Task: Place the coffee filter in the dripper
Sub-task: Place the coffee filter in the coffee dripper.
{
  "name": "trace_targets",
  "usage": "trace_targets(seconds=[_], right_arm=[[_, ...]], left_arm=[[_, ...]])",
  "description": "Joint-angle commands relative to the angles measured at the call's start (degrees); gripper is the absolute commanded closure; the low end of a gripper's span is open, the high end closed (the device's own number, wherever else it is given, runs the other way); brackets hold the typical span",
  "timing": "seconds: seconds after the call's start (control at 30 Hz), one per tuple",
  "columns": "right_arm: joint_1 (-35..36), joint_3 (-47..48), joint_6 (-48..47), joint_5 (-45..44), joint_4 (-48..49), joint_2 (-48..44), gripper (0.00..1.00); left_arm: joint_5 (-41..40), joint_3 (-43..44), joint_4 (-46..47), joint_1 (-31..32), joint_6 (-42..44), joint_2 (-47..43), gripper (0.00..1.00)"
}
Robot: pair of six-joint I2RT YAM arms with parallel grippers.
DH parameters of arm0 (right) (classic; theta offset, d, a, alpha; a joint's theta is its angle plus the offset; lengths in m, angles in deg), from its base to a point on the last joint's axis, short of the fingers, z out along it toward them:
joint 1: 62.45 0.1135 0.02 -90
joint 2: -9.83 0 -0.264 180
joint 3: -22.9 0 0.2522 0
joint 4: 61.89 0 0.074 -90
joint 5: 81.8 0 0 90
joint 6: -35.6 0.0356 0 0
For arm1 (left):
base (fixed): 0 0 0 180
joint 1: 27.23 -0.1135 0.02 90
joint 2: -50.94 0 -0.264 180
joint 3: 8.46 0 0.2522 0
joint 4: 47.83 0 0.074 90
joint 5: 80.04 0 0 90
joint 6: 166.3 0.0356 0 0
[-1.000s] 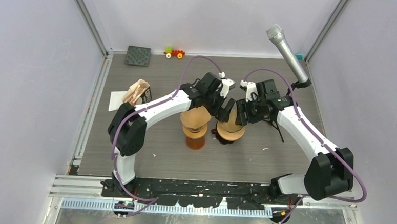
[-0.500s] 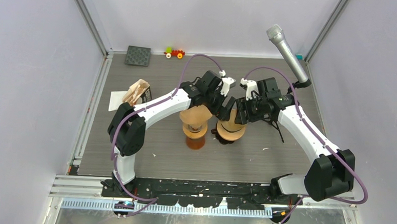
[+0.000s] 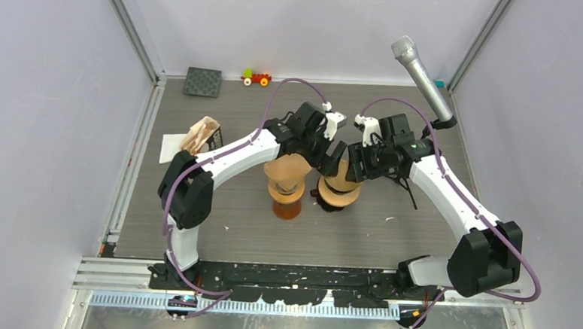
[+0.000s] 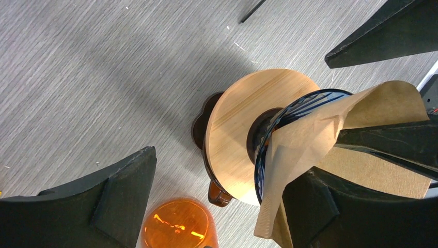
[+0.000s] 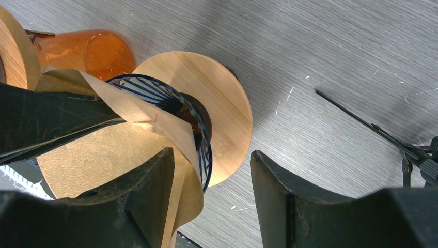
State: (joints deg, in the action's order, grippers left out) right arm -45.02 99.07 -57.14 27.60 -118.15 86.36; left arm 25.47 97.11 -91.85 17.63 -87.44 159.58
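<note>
**Operator:** What is the layout, biggest things first?

**Describer:** You have a grey wood-grain table point(image 3: 218, 206). Your left arm point(image 3: 232, 155) and right arm point(image 3: 445, 189) curve inward and meet over its middle. Below them stands a glass dripper point(image 4: 268, 139) with dark blue ribs, on a round wooden disc point(image 4: 243, 119). An orange glass carafe point(image 4: 178, 225) stands just beside it.

**Operator:** Where is the filter?

**Describer:** The brown paper filter point(image 4: 330, 129) sits partly in the dripper. One side folds out over the rim, so it is not seated flat.

**Operator:** And my jaws?

**Describer:** The jaws of your left gripper point(image 4: 212, 181) are spread wide astride the dripper's rim, clamping nothing. The jaws of your right gripper point(image 5: 210, 157) are also parted, with bare disc and table showing in the gap. One finger of each appears to rest against the paper.

**Operator:** What could go wrong?

**Describer:** I judge three risks. A finger touching the paper may drag the filter back out as you withdraw. Pressing down off-centre may crease the fold or tip the dripper on its disc. With both grippers this close, their fingers may knock together or nudge the carafe.

**Operator:** Which way does the filter point?

**Describer:** Its narrow end appears to point down into the cone, and its open mouth faces up toward your grippers. Its long axis, tip to open edge, looks roughly upright but leaning toward the folded side. I cannot tell the lean exactly.
</note>
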Motion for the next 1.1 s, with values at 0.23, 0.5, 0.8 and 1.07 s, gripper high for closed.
trace_targets(seconds=[0.23,0.5,0.8,1.07], right_arm=[[-0.4,-1.7,-0.5,-0.6,2.8,-0.9,0.40],[-0.3,-2.6,0.3,-0.7,3.7,0.1,0.40],[-0.4,-2.9,0.5,-0.7,4.0,1.2,0.40],[-0.3,-2.8,0.1,-0.6,4.0,1.4,0.40]], left_arm=[[3.8,2.0,1.8,-0.5,2.9,-3.1,0.12],[6.7,1.8,2.9,-0.5,2.4,-3.0,0.11],[5.4,1.9,3.0,-0.7,3.2,-4.0,0.11],[5.7,2.6,4.1,-1.4,3.6,-3.9,0.10]])
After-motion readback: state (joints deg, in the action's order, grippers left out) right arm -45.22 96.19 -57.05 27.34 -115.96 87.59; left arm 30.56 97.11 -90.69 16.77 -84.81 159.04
